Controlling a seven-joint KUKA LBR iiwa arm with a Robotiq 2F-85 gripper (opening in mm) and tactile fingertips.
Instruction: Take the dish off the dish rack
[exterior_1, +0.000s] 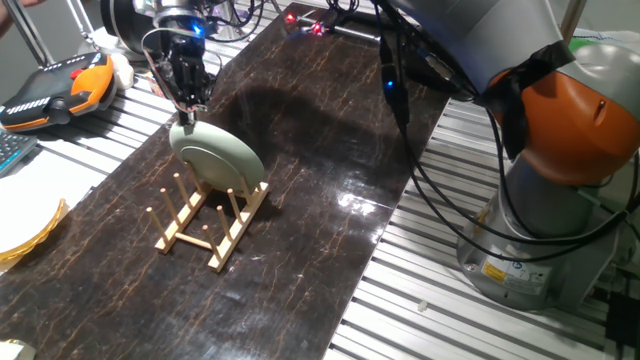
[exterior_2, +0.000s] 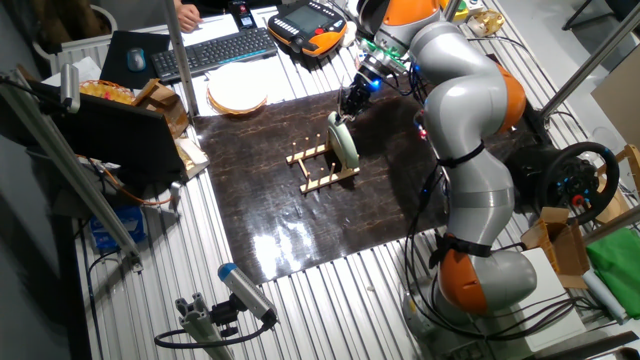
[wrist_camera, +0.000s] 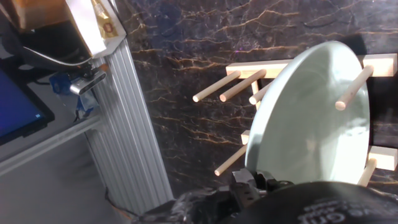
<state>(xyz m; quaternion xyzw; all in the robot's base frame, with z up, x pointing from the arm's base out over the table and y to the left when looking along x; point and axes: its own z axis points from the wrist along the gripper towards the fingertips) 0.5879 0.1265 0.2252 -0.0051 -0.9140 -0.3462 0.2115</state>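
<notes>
Plate is standing on edge in the wooden rack, leaning between the upright pegs at the rack's far end, and the claw is sitting right at its top rim; whether the fingers are actually pinching that rim I cannot tell, since their tips are hidden in every view. Biggest risk, I judge, is the rim slipping out of a thin, shallow grip as the plate is being lowered, letting it drop onto the dark mat. A tilted or sideways move is also risky: the plate could be catching on a peg and dragging the light rack along or tipping it over.
</notes>
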